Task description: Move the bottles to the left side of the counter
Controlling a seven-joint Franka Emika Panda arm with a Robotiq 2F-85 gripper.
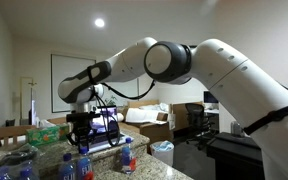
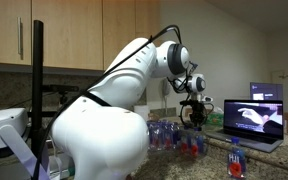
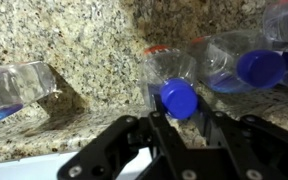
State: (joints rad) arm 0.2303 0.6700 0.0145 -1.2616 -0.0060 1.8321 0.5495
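Note:
In the wrist view a clear bottle (image 3: pixel 170 68) with a blue cap (image 3: pixel 179 98) points its neck toward me. My gripper (image 3: pixel 180 118) is shut on it, one finger on each side of the cap. Another blue-capped bottle (image 3: pixel 246 62) lies close on its right, and a third bottle (image 3: pixel 19 86) lies apart at the left. All are over the speckled granite counter (image 3: pixel 79 40). In both exterior views the gripper (image 1: pixel 81 135) (image 2: pixel 194 115) hangs just above a cluster of bottles (image 1: pixel 74 166) (image 2: pixel 189 142). One more bottle (image 2: pixel 234 158) stands alone nearer the camera.
An open laptop (image 2: pixel 255 118) sits on the counter beyond the cluster. A green tissue box (image 1: pixel 47 132) stands behind the bottles. A bluish plastic bag (image 1: pixel 14 160) is in a bin. The bin (image 1: pixel 162 150) is on the floor past the counter.

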